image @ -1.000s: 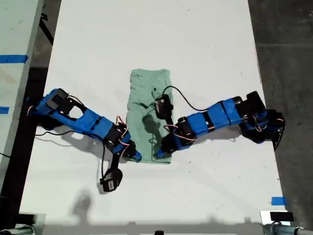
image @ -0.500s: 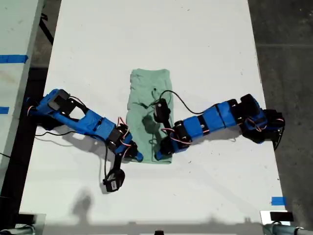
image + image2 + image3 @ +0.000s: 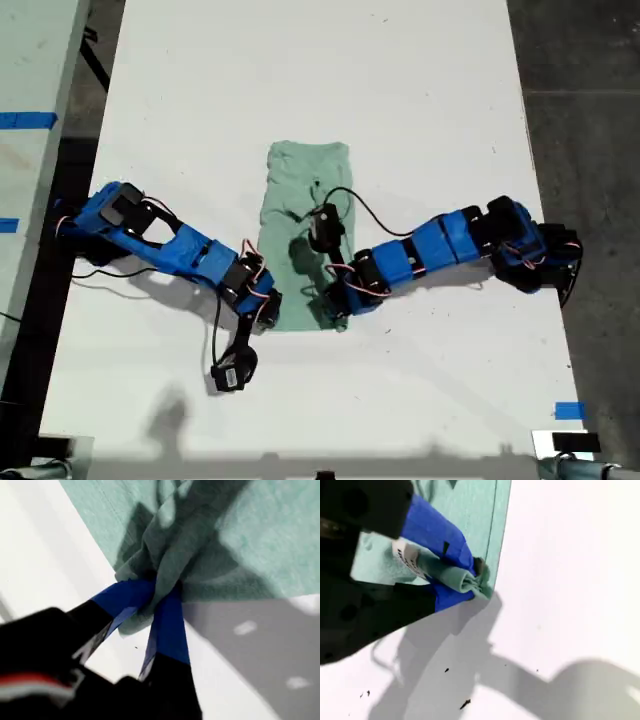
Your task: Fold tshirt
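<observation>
The pale mint-green tshirt lies as a narrow folded strip in the middle of the white table. In the exterior view, my first gripper is at the strip's lower left corner. It is shut on a bunched fold of tshirt, with the blue fingers of my first gripper pinching the cloth. My second gripper is at the lower right corner in the exterior view. My second gripper is shut on a rolled bit of the tshirt hem.
Both blue arms reach in from the exterior view's left and right sides. A second table with blue tape stands at the exterior view's left. A blue tape mark sits near the lower right corner. Dark floor borders the right.
Both grippers have drawn in on the shirt's lower corners, and that end is now bunched. The arm on the exterior view's right has come down a little.
</observation>
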